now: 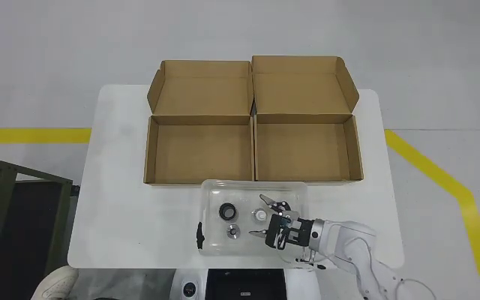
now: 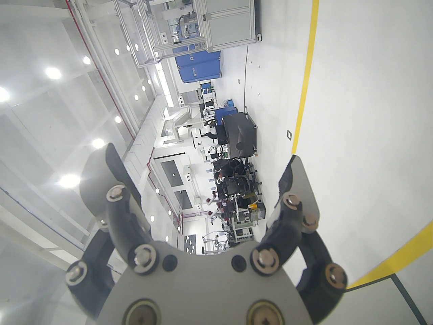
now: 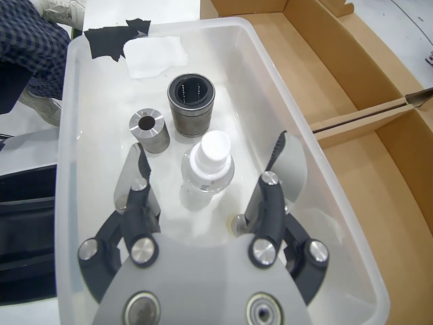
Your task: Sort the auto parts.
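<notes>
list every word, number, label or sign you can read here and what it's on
No text here can be read.
White paper patch on the clear bin: blank.
Linear bearing, steel sleeve, white-capped part: no markings visible.
Cardboard boxes: plain, no print.
Blue cabinets in the room behind: a white mark, too small to read.
</notes>
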Robot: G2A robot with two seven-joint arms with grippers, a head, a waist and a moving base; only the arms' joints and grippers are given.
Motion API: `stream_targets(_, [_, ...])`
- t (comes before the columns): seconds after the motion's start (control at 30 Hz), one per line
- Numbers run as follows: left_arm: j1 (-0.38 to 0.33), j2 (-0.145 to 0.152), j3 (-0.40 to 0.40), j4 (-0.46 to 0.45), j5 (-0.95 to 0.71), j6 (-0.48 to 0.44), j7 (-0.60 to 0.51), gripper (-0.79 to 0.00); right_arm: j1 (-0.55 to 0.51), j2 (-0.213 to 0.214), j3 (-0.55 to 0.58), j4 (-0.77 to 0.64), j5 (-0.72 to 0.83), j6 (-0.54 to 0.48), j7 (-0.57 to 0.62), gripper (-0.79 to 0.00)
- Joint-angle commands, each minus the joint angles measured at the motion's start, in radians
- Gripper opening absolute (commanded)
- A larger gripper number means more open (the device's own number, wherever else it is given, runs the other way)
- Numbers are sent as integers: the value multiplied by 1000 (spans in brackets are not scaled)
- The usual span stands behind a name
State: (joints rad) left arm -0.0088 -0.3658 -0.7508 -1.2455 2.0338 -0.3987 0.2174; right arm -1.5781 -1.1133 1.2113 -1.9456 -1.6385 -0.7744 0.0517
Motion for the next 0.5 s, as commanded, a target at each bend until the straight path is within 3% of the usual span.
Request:
stream_targets(0.0, [0,0,0,0,0,0,0,0,8,0,-3,9,5,-2,8,-197])
stream_targets(0.07, [0,0,0,0,0,0,0,0,16,1,-7,16,7,-1,19,-225])
stream_targets(0.23, [0,0,0,0,0,0,0,0,30,3,-15,33,15,-5,26,-468])
stream_targets(0.33, [0,0,0,0,0,0,0,0,33,5,-15,37,15,-8,23,-622])
stream_targets(0.4, [0,0,0,0,0,0,0,0,33,7,-14,36,15,-10,22,-785])
stream_targets(0.47, [0,0,0,0,0,0,0,0,32,9,-12,32,17,-14,19,-785])
